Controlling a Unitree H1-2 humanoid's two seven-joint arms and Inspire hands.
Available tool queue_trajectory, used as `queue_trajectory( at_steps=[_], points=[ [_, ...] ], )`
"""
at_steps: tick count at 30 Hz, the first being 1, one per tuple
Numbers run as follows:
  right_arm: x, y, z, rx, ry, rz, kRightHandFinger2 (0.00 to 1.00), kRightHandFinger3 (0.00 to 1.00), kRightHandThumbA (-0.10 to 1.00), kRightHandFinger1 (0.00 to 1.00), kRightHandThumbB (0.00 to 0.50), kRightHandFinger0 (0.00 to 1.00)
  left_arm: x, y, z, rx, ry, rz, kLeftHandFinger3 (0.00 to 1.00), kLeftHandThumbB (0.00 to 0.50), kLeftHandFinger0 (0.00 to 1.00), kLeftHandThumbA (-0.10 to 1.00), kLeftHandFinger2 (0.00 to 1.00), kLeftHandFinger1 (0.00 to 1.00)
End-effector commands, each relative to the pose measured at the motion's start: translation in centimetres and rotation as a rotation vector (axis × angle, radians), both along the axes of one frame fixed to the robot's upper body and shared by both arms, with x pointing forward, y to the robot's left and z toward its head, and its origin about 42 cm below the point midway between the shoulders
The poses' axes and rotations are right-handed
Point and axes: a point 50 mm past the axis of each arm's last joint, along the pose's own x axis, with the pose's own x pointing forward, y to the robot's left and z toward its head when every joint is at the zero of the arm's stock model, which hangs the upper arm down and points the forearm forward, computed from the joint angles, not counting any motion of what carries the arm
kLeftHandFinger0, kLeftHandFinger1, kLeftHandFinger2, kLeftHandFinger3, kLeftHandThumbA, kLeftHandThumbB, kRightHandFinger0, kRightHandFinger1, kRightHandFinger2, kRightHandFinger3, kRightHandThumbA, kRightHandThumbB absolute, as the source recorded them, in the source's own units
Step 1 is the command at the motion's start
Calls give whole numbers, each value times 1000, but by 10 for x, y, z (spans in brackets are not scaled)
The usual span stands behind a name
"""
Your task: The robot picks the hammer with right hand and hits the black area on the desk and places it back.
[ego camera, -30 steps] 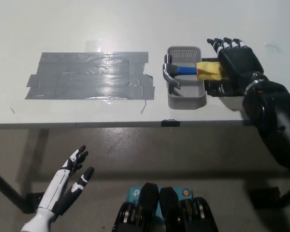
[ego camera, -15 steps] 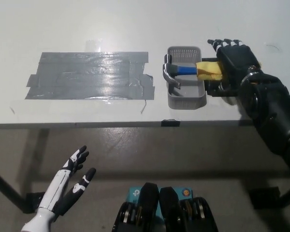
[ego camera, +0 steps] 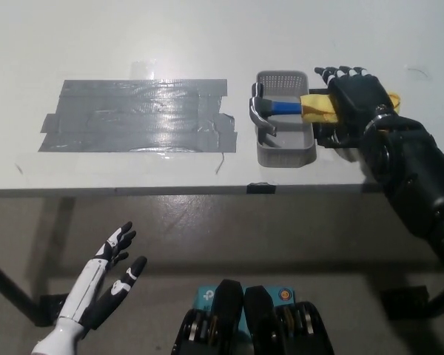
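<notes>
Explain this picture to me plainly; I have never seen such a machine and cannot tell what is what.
You are looking steeply down from a camera on a humanoid robot's head. Its black right hand reaches over a white desk, fingers spread above the yellow handle of a hammer; nothing is held yet. The hammer lies across a small grey basket, its metal head on the left rim and its handle jutting out to the right. To the left, strips of shiny dark tape mark the area to be struck. The white left hand rests open below the desk edge.
</notes>
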Motion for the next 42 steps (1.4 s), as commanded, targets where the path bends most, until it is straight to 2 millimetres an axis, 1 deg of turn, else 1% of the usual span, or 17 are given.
queue_trajectory(
  at_steps=[1, 2, 3, 4, 5, 7, 9, 14, 18, 21, 23, 26, 29, 31, 33, 36, 42],
  points=[
    [10, 14, 29, -49, -250, 32, 829, 946, 732, 796, 415, 866, 3, 3, 16, 26, -66, -33, 1000, 24, 949, 858, 1000, 1000],
    [10, 14, 24, -70, -322, 39, 306, 526, 242, 184, 282, 160, 3, 2, 15, 25, -65, -32, 1000, 24, 947, 857, 1000, 1000],
    [9, 13, 17, -101, -370, 54, 87, 323, -86, 7, 280, 6, 2, 2, 15, 24, -64, -34, 1000, 23, 946, 856, 1000, 1000],
    [9, 12, 14, -110, -381, 57, 89, 205, -99, 0, 275, 0, 2, 2, 15, 24, -65, -35, 1000, 15, 943, 854, 1000, 1000],
    [9, 9, 7, -105, -378, 56, 270, 146, -100, 47, 274, 0, 3, 3, 16, 25, -69, -40, 1000, 14, 940, 853, 1000, 1000],
    [10, 6, 3, -75, -384, 70, 609, 198, -100, 185, 265, 0, 3, 3, 17, 25, -71, -39, 1000, 11, 934, 849, 1000, 1000],
    [11, 1, 5, -44, -361, 90, 705, 249, -100, 247, 224, 0, 5, 3, 19, 22, -76, -42, 1000, 14, 930, 845, 1000, 1000],
    [15, -5, 20, 15, -281, 96, 671, 259, -100, 264, 300, 0, 6, 3, 18, 26, -83, -46, 1000, 11, 909, 846, 1000, 985],
    [17, -13, 34, 23, -273, 96, 707, 204, -100, 288, 304, 0, 7, 2, 18, 36, -86, -57, 1000, 7, 883, 859, 1000, 970],
    [16, -18, 48, 90, -279, 116, 818, 160, -100, 348, 228, 0, 9, 3, 19, 39, -87, -59, 1000, 9, 867, 873, 1000, 953],
    [16, -21, 59, 213, -225, 103, 921, 238, -100, 485, 174, 0, 9, 3, 20, 37, -83, -59, 1000, 19, 858, 885, 1000, 947],
    [20, -28, 88, 449, -63, 70, 927, 809, -100, 643, 123, 99, 10, 3, 21, 35, -80, -61, 1000, 21, 835, 900, 1000, 930],
    [21, -41, 136, 660, 171, 121, 910, 946, -100, 639, 122, 128, 10, 2, 22, 38, -84, -66, 1000, 8, 812, 903, 1000, 912],
    [23, -47, 152, 682, 247, 128, 894, 922, -100, 630, 139, 152, 11, 2, 23, 36, -85, -63, 1000, 15, 806, 904, 1000, 904],
    [27, -53, 172, 686, 343, 115, 815, 807, -100, 503, 160, 70, 12, 2, 23, 38, -87, -64, 1000, 14, 799, 906, 1000, 896],
    [33, -60, 187, 729, 516, 124, 745, 837, -100, 361, 178, 0, 12, 1, 23, 37, -90, -67, 1000, 11, 784, 906, 1000, 880],
    [36, -72, 195, 794, 666, 90, 750, 776, -100, 336, 257, 0, 14, 1, 25, 45, -100, -74, 1000, 7, 763, 904, 995, 845]
  ],
)
